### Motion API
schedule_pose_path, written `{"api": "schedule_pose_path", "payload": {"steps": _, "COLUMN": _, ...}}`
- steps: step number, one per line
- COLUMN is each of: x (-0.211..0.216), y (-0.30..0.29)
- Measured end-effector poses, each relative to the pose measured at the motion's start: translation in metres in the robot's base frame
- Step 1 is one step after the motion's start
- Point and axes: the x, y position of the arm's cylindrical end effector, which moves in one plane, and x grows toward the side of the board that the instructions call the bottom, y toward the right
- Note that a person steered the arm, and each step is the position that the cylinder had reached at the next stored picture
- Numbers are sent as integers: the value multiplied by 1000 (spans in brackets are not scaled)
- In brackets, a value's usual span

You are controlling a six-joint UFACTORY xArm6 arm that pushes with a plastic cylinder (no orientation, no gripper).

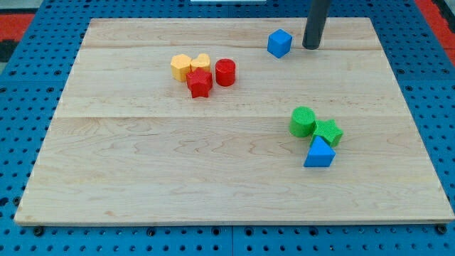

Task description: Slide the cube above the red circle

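A blue cube [279, 43] sits near the view's top, right of centre. My tip [311, 46] rests on the board just right of the cube, a small gap apart. A red cylinder, the red circle [225, 72], stands to the lower left of the cube. It sits in a cluster with a red star-shaped block [200, 84], a yellow hexagonal block [181, 67] and a yellow heart-like block [200, 62].
A green cylinder [303, 121], a green star [328, 131] and a blue triangular block [319, 153] are grouped at the right of centre. The wooden board [142, 171] lies on a blue pegboard surface [21, 92].
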Motion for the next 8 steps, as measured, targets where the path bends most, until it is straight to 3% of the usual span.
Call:
{"api": "schedule_pose_path", "payload": {"steps": 2, "x": -15, "y": -124}}
{"api": "schedule_pose_path", "payload": {"steps": 3, "x": -15, "y": -144}}
{"api": "schedule_pose_path", "payload": {"steps": 5, "x": -6, "y": -45}}
{"api": "schedule_pose_path", "payload": {"steps": 8, "x": -1, "y": -129}}
